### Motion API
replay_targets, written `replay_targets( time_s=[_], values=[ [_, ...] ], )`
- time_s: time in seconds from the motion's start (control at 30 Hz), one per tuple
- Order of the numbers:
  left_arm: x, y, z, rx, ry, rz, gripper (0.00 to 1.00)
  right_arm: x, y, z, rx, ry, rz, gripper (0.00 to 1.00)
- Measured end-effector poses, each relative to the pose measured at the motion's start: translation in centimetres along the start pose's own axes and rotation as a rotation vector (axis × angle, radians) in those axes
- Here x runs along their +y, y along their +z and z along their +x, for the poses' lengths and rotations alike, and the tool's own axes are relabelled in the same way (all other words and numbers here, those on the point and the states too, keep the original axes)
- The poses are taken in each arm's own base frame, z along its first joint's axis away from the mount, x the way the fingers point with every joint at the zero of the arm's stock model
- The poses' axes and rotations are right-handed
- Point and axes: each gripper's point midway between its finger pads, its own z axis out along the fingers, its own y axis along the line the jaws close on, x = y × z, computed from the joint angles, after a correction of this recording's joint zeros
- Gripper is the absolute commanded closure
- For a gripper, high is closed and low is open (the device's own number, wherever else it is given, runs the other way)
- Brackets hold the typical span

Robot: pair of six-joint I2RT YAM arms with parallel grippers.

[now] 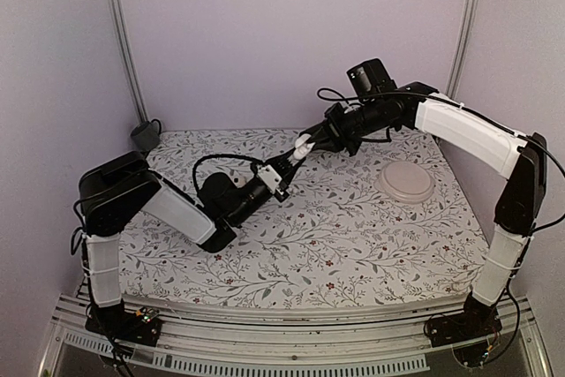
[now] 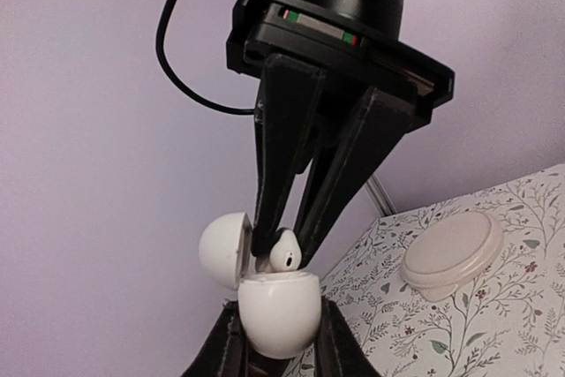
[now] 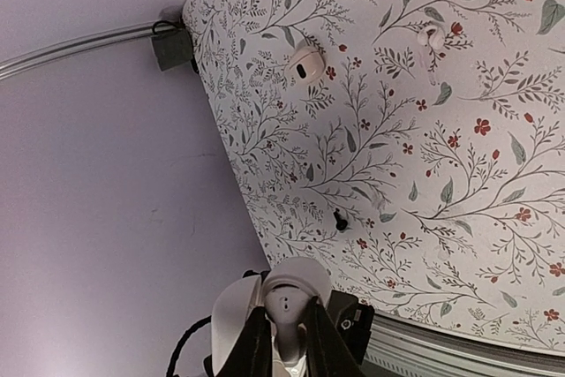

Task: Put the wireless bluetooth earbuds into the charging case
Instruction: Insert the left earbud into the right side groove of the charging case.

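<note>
Left gripper [image 2: 279, 335] is clamped on the body of the case [image 2: 278, 306] and holds it up off the tabletop [image 3: 494, 174]. The mouth faces the right gripper [image 2: 285, 246] and the lid [image 2: 221, 249] is hinged open to one side.

The right gripper comes in from above. Its fingers are nearly together, with an earbud [image 2: 286, 255] pinched between the tips. Contact looks light, so I can't rule out that it's letting go.

Key relation: the earbud is right at the right gripper's tips and the case opening is just beyond it, touching or nearly so. The earbud's long axis looks roughly in line with the fingers, stem end toward the socket. It reads as partly seated, so what's left is probably a short push along the finger axis. The right arm does that while the left only holds.

The other socket is hidden, so I can't tell if it's filled.

Well away from both grippers on the tabletop:
- small white piece [image 3: 435, 39], maybe the second earbud, too small to confirm
- white round lump with a dark spot [image 3: 305, 64]
- tiny black bit [image 3: 341, 218]
- pale dish [image 2: 450, 253], nothing visible in it
</note>
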Motion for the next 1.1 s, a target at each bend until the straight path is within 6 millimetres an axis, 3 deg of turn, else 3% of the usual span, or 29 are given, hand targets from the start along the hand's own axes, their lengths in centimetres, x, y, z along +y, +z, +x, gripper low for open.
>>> replay_targets(
  time_s=[0.23, 1.1],
  values=[
    [-0.1, 0.3, 0.1, -0.01, -0.046, -0.005, 1.0, 0.3, -0.3, -0.1, -0.012, -0.013, 0.01, 0.75],
    [-0.2, 0.1, 2.7, 0.002, -0.425, 0.061, 1.0, -0.5, 0.1, 0.8, 0.013, -0.098, 0.066, 0.71]
  ],
)
